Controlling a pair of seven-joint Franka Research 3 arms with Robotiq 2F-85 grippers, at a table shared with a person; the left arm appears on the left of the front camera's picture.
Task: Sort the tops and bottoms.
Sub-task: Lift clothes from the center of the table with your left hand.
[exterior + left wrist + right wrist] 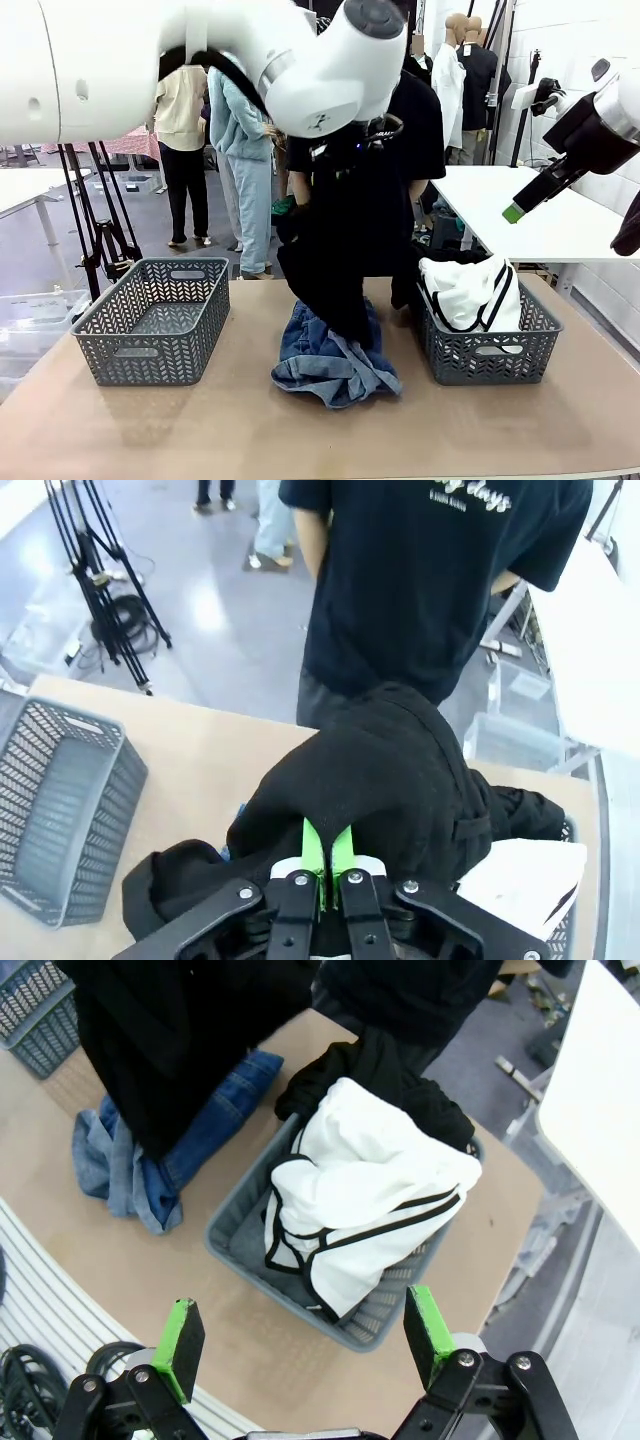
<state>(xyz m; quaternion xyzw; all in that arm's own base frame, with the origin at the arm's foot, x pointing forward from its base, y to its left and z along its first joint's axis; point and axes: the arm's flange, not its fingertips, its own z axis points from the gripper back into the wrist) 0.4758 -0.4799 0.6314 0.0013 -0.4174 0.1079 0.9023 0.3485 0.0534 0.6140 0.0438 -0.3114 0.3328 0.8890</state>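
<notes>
Hoist: left gripper point(328, 830) pinching black garment point(335, 260) above denim point(335, 370); right gripper point(300, 1310) spread, empty. Raise hem clear before swinging sideways.

Beyond the jaws of the left gripper point(328, 848) lies a glossy grey floor point(200, 610) with a patch of glare; black tripod legs point(100, 570) stand on it (cables coiled at their feet). A white table point(600, 1080) runs past the jaws of the right gripper point(303, 1310), to one side.
</notes>
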